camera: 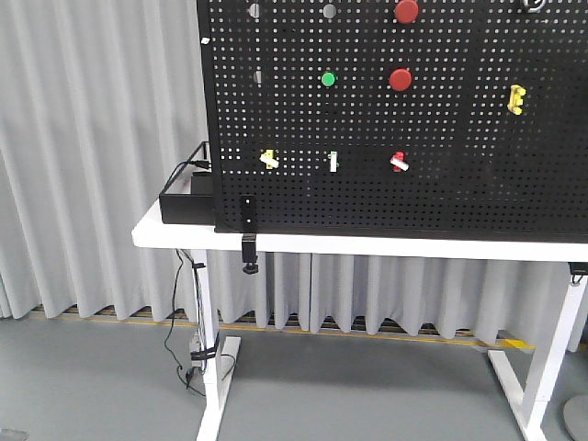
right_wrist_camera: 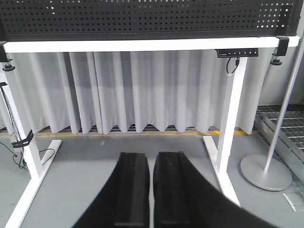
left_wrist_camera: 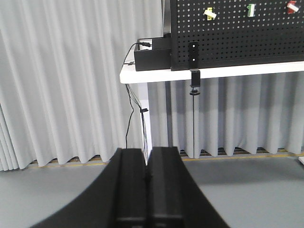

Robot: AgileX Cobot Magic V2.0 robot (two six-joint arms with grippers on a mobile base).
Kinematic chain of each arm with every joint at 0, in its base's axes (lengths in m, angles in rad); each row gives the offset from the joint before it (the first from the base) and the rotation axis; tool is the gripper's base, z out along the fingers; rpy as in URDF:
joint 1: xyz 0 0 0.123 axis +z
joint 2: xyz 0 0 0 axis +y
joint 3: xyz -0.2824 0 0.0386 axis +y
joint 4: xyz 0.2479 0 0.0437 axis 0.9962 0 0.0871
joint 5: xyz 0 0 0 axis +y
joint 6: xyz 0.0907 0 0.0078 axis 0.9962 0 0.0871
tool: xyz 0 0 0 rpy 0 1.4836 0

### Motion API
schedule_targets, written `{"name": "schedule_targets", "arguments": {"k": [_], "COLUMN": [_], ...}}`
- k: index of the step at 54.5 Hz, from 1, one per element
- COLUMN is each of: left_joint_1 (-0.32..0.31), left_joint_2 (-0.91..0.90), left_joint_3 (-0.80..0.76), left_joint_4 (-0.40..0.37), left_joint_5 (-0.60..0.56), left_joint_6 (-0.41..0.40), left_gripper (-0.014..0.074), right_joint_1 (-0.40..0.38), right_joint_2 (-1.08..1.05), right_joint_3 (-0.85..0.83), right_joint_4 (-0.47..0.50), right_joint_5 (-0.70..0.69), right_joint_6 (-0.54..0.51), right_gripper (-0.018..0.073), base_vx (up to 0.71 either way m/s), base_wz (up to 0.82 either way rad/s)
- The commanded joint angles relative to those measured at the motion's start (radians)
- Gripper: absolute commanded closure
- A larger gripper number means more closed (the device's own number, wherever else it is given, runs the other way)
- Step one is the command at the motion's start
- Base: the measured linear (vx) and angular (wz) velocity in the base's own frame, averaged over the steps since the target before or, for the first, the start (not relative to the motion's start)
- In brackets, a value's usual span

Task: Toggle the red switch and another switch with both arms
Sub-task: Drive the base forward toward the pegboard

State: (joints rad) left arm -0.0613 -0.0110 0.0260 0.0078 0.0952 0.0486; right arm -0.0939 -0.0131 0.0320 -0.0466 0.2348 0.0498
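Note:
The red switch (camera: 398,162) sits on the black pegboard (camera: 459,184), its white lever pointing down-right; it also shows at the top right edge of the left wrist view (left_wrist_camera: 291,6). The pale-yellow switch (camera: 269,159) (left_wrist_camera: 209,14) is mounted at the same height further left. My left gripper (left_wrist_camera: 147,150) is shut with nothing in it, low and well back from the board. My right gripper (right_wrist_camera: 153,154) is shut too, with only a thin slit between its fingers. It hangs below table height, and neither switch is in its view. The exterior view shows no arm.
A green-and-white upright toggle (camera: 333,162) stands between the two switches. Two round red buttons (camera: 401,79), a green button (camera: 328,79) and a yellow part (camera: 517,98) sit higher up. The board rests on a white table (camera: 367,243). A round stand base (right_wrist_camera: 265,172) is on the floor.

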Motion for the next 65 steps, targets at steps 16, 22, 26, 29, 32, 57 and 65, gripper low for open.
{"name": "schedule_targets", "arguments": {"k": [16,22,26,29,32,57,65], "left_joint_1": [0.001,0.001,0.001,0.001,0.001,0.001,0.001], "left_joint_2": [-0.018,-0.018,-0.018,-0.018,-0.018,-0.018,-0.018], "left_joint_3": [0.02,0.02,0.02,0.02,0.02,0.02,0.02], "left_joint_4": [-0.008,-0.008,-0.008,-0.008,-0.008,-0.008,-0.008], "left_joint_5": [-0.086,-0.086,-0.086,-0.086,-0.086,-0.086,-0.086], "left_joint_6": [-0.003,-0.003,-0.003,-0.003,-0.003,-0.003,-0.003], "left_gripper": [0.0594,0.0594,0.0594,0.0594,0.0594,0.0594,0.0594], "right_joint_1": [0.001,0.001,0.001,0.001,0.001,0.001,0.001], "right_joint_2": [-0.01,-0.01,-0.01,-0.01,-0.01,-0.01,-0.01], "right_joint_3": [0.004,0.004,0.004,0.004,0.004,0.004,0.004], "right_joint_4": [-0.009,-0.009,-0.009,-0.009,-0.009,-0.009,-0.009], "right_joint_5": [-0.082,-0.082,-0.082,-0.082,-0.082,-0.082,-0.082], "right_joint_6": [-0.005,-0.005,-0.005,-0.005,-0.005,-0.005,-0.005], "right_gripper": [0.0405,0.0405,0.0405,0.0405,0.0405,0.0405,0.0405], "base_vx": [0.0,0.0,0.01,0.01,0.01,0.03,0.07], "base_wz": [0.0,-0.02,-0.02,-0.03,-0.03,-0.08,-0.1]}}
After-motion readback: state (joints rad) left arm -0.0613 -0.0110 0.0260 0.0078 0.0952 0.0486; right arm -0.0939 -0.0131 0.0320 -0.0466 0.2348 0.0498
